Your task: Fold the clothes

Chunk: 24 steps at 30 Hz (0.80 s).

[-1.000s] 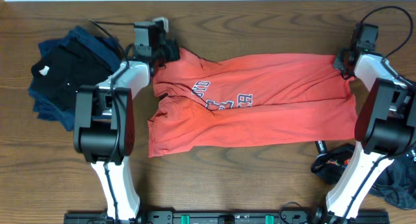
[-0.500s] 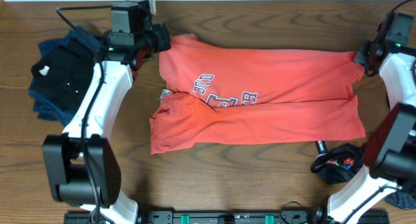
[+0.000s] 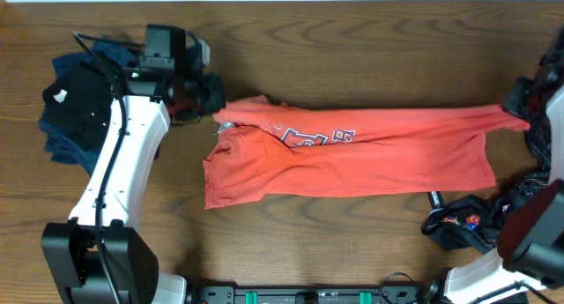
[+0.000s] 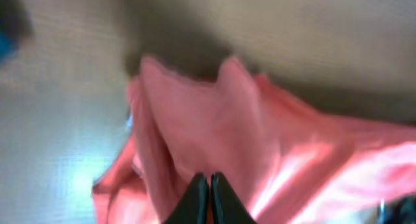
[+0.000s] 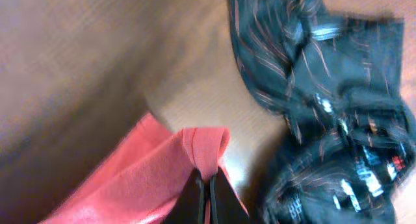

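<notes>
T-shirt [image 3: 370,159] clamped by left tool [image 4: 208,180], right tool [image 5: 207,180]; apparently lifted.

A brown wood-grain bench [image 3: 352,242] carries a coral-red T-shirt [image 3: 352,167] stretched left to right across its middle, the near part lying flat. A pile of black and navy shirts [image 3: 79,106] sits far left; a black jersey [image 3: 454,226] with red lines lies crumpled near right.

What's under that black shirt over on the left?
A navy shirt pokes out beneath the black shirt, resting on the table. Whether anything else lies in the pile is hidden.
</notes>
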Motion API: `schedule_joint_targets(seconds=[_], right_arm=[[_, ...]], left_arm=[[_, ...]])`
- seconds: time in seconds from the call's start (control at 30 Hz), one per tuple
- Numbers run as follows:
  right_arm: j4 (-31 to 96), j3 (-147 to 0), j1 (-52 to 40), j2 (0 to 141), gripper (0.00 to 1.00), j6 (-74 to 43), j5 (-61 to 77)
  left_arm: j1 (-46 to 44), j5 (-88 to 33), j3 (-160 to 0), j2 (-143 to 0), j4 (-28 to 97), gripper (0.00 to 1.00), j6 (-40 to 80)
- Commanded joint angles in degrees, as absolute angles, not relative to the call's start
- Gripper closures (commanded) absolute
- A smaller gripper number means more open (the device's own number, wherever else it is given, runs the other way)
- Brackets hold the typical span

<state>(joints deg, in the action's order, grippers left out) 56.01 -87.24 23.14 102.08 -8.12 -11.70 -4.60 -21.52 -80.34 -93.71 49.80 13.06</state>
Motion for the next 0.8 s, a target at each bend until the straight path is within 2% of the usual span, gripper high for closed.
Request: schedule_joint_targets(seconds=[0.0, 0.23, 0.77], right_arm=[[58.9, -86.8, 24.0, 101.4, 0.99, -9.0, -13.1], [62.5, -84.5, 24.1, 101.4, 0.99, -9.0, -13.1], [68.6, -82.6, 24.1, 101.4, 0.99, -9.0, -12.0]], left_arm=[[-4.3, -21.2, -80.9, -92.8, 54.7, 0.94, 11.1], [-4.4, -21.2, -79.4, -92.8, 63.2, 0.94, 10.1], [-4.4, -18.3, -69.8, -92.8, 64.2, 0.94, 10.1]])
